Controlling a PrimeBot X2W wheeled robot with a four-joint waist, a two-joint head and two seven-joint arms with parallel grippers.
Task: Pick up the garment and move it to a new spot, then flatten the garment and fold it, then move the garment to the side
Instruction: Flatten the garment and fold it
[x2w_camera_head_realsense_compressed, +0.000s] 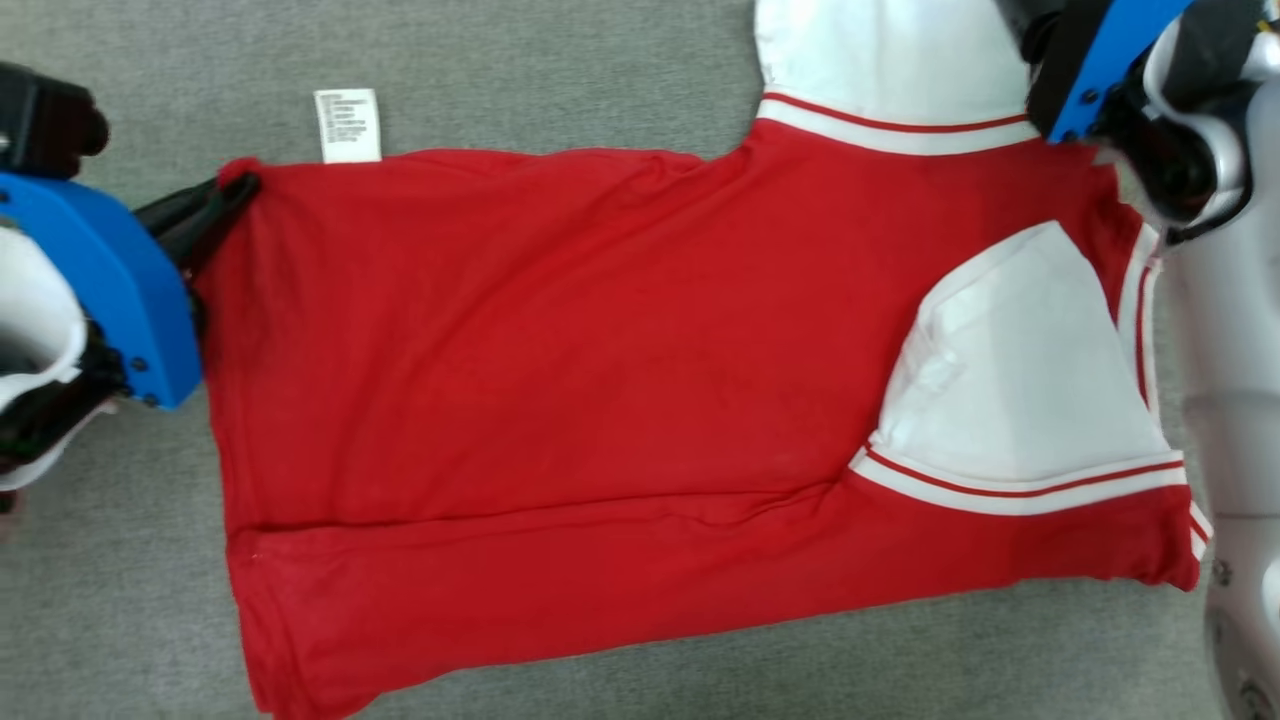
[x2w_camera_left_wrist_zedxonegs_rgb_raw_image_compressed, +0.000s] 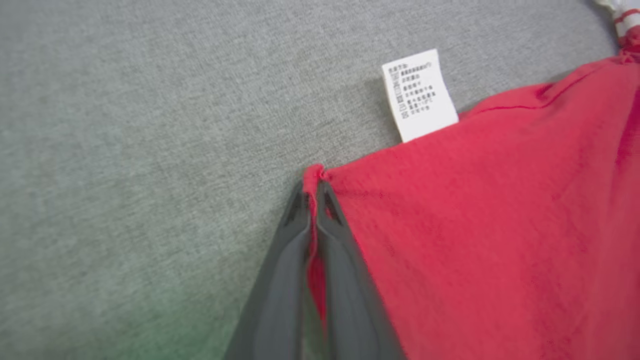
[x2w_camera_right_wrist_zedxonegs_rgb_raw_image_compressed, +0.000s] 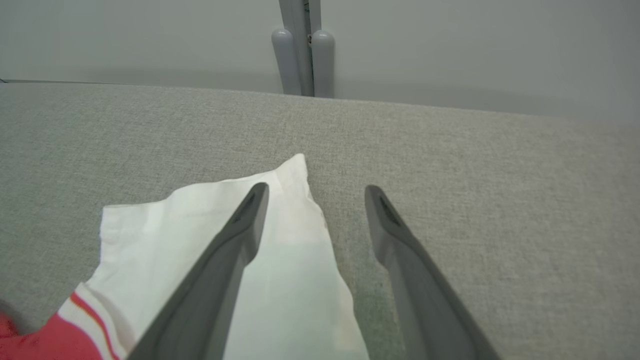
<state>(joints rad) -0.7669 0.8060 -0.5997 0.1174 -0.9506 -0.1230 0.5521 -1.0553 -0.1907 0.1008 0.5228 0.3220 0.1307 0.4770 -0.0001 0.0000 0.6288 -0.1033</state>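
Observation:
A red garment (x2w_camera_head_realsense_compressed: 560, 350) with white sleeves lies spread flat on the grey cloth surface (x2w_camera_head_realsense_compressed: 560, 70). One white sleeve (x2w_camera_head_realsense_compressed: 1020, 370) is folded in over the red body; the other (x2w_camera_right_wrist_zedxonegs_rgb_raw_image_compressed: 165, 235) sticks out at the far edge. My left gripper (x2w_camera_head_realsense_compressed: 235, 190) is shut on the garment's far left hem corner, and in the left wrist view a pinch of red cloth (x2w_camera_left_wrist_zedxonegs_rgb_raw_image_compressed: 500, 225) shows between the closed left gripper (x2w_camera_left_wrist_zedxonegs_rgb_raw_image_compressed: 315, 187) fingers. A white care label (x2w_camera_left_wrist_zedxonegs_rgb_raw_image_compressed: 419, 95) pokes out beside that corner. My right gripper (x2w_camera_right_wrist_zedxonegs_rgb_raw_image_compressed: 316, 192) stands open above the outer sleeve's edge, holding nothing.
The grey surface ends at a pale wall with a grey post (x2w_camera_right_wrist_zedxonegs_rgb_raw_image_compressed: 302, 50) behind it. My pale right arm (x2w_camera_head_realsense_compressed: 1230, 400) runs down the right side of the head view. Bare grey cloth (x2w_camera_left_wrist_zedxonegs_rgb_raw_image_compressed: 150, 150) lies to the left of the garment.

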